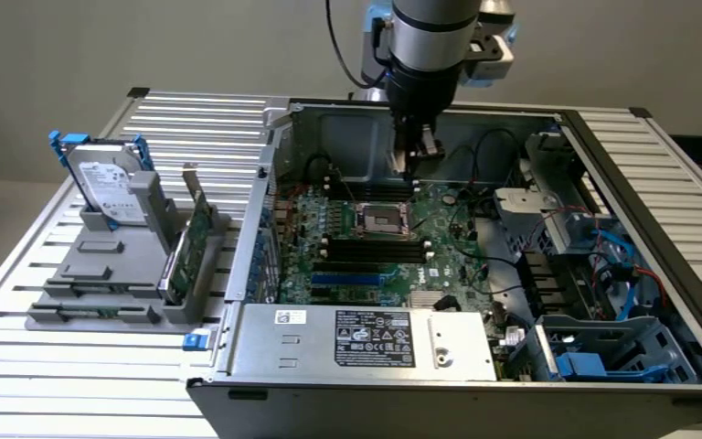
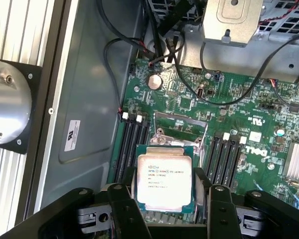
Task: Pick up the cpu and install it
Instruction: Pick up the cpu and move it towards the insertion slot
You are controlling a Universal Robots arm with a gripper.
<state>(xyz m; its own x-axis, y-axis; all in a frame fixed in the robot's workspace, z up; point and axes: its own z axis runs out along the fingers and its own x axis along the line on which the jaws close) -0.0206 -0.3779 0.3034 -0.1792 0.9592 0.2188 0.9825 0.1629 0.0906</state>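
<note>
Open computer case (image 1: 260, 210) lies on the slatted metal bench (image 1: 34, 366), green motherboard (image 1: 455, 265) inside with black memory slots (image 1: 376, 249), a coin battery (image 2: 155, 80) and a silver power supply (image 1: 326, 343) at the near edge. On the exterior view's left, beside the case, a grey stand (image 1: 95, 274) holds a standing hard drive (image 1: 107, 187) with blue bracket and an expansion card (image 1: 193, 247); blue cables (image 1: 613, 251) sit in the case's right side.

The exterior view looks down from high up at the open grey metal computer case (image 1: 339, 137) on the slatted silver table (image 1: 34, 366), the case filling the frame's centre and right. The wrist view faces steeply down, close over the green motherboard (image 2: 249, 99), past the black gripper (image 2: 165, 175). Both share the square metal-framed socket (image 1: 382, 219).
</note>
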